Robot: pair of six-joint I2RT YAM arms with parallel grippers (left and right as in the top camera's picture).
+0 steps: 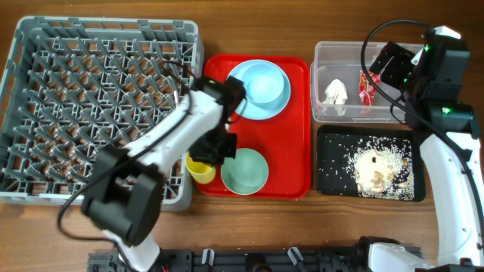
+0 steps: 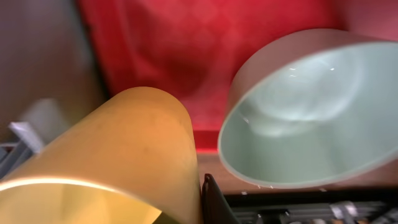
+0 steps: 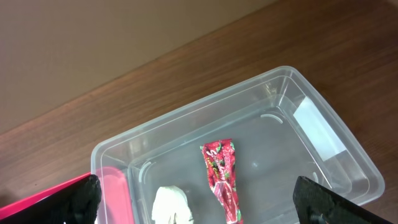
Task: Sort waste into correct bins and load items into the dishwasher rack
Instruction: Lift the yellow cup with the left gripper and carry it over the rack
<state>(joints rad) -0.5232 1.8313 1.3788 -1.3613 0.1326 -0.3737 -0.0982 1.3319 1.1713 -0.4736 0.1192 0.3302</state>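
- The left gripper (image 1: 214, 149) is clamped on the wall of the yellow cup (image 1: 199, 171). The cup stands at the near-left corner of the red tray (image 1: 299, 155), just beside the pale green bowl (image 1: 244, 171).
- In the wrist view one dark finger (image 2: 214, 200) sits against the cup's outer wall (the other finger is hidden, presumably inside).
- Lift straight up first, so the cup clears the bowl's rim and the tray lip.
- Then carry it left over the dishwasher rack (image 1: 23, 113) and seat it between pegs. A pinch on a thin wall may swivel, so go slowly.
- The right gripper (image 1: 384, 64) hangs spread wide above the clear tub (image 1: 321, 57), holding nothing.
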